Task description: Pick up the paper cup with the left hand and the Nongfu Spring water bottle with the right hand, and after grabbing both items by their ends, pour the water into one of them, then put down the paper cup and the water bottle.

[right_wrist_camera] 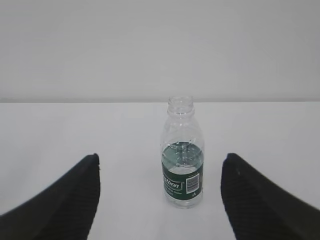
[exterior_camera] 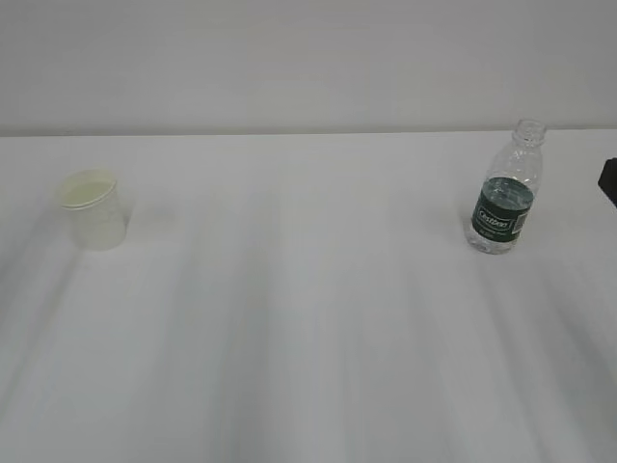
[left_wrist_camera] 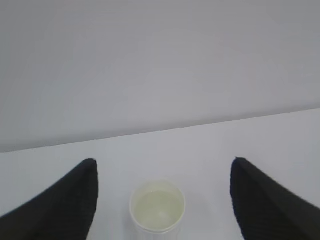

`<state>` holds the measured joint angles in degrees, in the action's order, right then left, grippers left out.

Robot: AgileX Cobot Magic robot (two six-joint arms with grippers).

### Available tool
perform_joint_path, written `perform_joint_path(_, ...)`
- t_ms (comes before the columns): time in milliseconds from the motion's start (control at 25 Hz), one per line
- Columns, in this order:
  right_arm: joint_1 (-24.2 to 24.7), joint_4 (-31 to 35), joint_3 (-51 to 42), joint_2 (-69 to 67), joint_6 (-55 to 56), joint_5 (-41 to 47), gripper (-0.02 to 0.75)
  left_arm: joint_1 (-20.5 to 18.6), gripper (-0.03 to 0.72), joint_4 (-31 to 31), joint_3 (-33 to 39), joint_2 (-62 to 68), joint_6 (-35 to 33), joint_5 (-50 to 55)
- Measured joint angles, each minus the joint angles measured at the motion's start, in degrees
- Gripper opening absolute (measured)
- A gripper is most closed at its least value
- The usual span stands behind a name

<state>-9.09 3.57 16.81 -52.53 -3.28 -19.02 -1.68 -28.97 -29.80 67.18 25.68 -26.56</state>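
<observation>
The white paper cup [exterior_camera: 93,207] stands upright at the table's left, its inside pale cream. In the left wrist view the cup [left_wrist_camera: 157,207] sits low between the two black fingers of my left gripper [left_wrist_camera: 163,161], which is open and touches nothing. The uncapped green-labelled water bottle [exterior_camera: 506,193] stands upright at the right, about half full of clear water [right_wrist_camera: 182,157]. My right gripper [right_wrist_camera: 161,155] is open, with the bottle [right_wrist_camera: 183,155] ahead of its fingers and slightly right of centre, untouched. In the exterior view, only a black bit of the right arm [exterior_camera: 609,180] shows.
The white table [exterior_camera: 308,318] runs back to a plain pale wall [exterior_camera: 308,58]. A wide stretch of bare tabletop separates cup and bottle.
</observation>
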Motion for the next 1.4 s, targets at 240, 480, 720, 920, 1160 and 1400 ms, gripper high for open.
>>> perform_joint_path(240, 0.0, 0.0, 2.1, 5.8, -2.5, 10.3, 0.564, 2.9, 0.584, -3.2, 0.2, -9.0, 6.8, 7.9)
perform_joint_path(480, 0.0, 0.0, 3.8, 12.6, -3.0, 20.0, 0.564, 6.1, 0.581, -3.2, 0.4, -19.7, 7.6, 22.7)
perform_joint_path(720, 0.0, 0.6, 4.6, 21.1, -2.9, 30.6, 0.563, 6.6, 0.578, -2.5, 0.5, -30.1, 7.6, 32.1)
perform_joint_path(920, 0.0, 0.3, 7.0, 27.7, -2.8, 41.6, 0.563, 6.6, 0.577, 2.6, 0.5, -36.6, 7.7, 40.8)
perform_joint_path(1160, 0.0, -1.2, 12.4, 33.0, -2.7, 53.0, 0.563, 6.6, 0.577, 9.8, 0.5, -42.0, 5.3, 50.7)
perform_joint_path(1400, 0.0, -5.0, 14.5, 35.9, 1.4, 65.1, 0.563, 6.6, 0.577, 30.5, 0.5, -46.0, -15.5, 59.8)
